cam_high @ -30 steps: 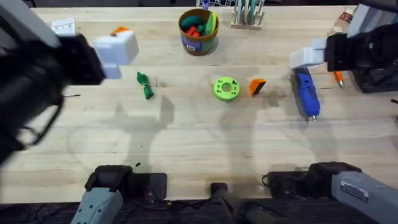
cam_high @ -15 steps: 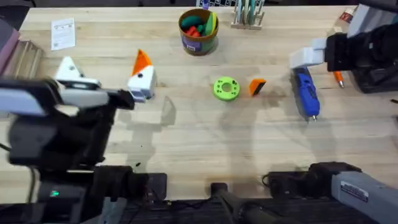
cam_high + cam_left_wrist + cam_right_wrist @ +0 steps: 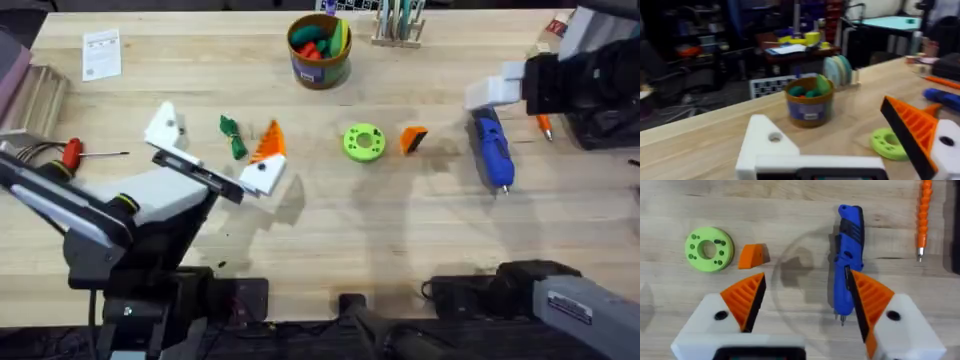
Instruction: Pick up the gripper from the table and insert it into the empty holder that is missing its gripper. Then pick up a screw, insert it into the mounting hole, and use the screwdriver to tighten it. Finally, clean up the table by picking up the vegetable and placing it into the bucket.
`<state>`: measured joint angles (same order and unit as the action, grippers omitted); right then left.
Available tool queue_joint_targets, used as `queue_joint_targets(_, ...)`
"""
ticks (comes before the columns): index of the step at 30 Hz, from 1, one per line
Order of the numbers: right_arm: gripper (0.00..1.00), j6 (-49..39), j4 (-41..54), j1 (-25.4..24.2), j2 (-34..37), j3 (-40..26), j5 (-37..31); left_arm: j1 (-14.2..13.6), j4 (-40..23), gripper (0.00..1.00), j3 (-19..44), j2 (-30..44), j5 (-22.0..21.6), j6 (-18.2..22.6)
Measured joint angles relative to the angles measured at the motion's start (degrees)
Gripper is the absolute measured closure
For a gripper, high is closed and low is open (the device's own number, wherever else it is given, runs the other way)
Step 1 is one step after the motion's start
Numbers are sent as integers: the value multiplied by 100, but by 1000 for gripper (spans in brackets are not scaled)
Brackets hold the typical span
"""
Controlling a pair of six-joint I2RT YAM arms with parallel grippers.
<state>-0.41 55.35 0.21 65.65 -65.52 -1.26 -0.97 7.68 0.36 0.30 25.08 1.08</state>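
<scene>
My right gripper (image 3: 492, 92) is mostly cut off at the right edge of the overhead view; I see there one white mount only, so from above I cannot tell how wide the fingers stand. In the right wrist view both white mounts are cut by the lower edge, and one orange pad (image 3: 867, 300) covers part of the screwdriver (image 3: 846, 260) near its tip. The thin orange tool (image 3: 924, 217) runs out of that view at one end. In the left wrist view, the holder (image 3: 765, 150) is cut off below, and the green ring (image 3: 233, 137) lies partly behind my orange tip (image 3: 268, 143). The toys in the bucket (image 3: 809, 102) are blurred; I cannot name them.
</scene>
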Motion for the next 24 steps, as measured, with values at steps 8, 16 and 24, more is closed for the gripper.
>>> queue_joint_targets(8, 9, -1, 0, 0, -2, 0, 0, 0, -700, 15, 0, 0, 1761, 0)
queue_joint_targets(16, 8, 0, 0, 0, 0, 0, 0, 0, -1262, 15, 13, 0, 2818, 1)
queue_joint_targets(24, 9, -1, 0, 0, 0, 0, 0, 0, -1394, 15, 24, 2, 3631, 2)
